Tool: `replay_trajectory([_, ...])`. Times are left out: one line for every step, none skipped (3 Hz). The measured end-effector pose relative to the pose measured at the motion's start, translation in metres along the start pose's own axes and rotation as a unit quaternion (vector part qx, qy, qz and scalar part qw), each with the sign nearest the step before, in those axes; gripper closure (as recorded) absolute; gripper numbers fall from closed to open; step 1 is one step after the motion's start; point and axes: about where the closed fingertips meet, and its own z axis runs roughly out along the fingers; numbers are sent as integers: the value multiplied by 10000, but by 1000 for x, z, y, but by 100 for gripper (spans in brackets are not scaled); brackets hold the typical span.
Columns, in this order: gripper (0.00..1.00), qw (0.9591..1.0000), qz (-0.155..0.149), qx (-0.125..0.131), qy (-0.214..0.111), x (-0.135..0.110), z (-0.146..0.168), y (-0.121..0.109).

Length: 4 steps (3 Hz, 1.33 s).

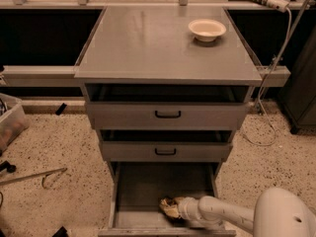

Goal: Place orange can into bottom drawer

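Observation:
The bottom drawer (140, 186) of the grey cabinet is pulled open and shows its flat tray floor. My gripper (173, 208) reaches into it from the lower right, at the end of a white arm. The orange can (168, 207) sits at the gripper's tip, low over the drawer floor near the front, shiny and mottled. The gripper covers part of the can.
Two upper drawers with black handles (168, 114) are slightly open. A cream bowl (207, 29) sits on the cabinet top at the back right. A cable (269, 78) hangs at the right. A metal hook (44, 177) and a plastic bin (10, 122) lie on the floor at left.

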Motion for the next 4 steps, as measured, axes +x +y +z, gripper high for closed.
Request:
replay_trajectory([81,10000,0,0,0,0,0,0])
replay_trajectory([58,10000,0,-1,0,0,0,0])
replay_trajectory([35,10000,0,-1,0,0,0,0])
replay_trajectory([11,10000,0,-1,0,0,0,0])
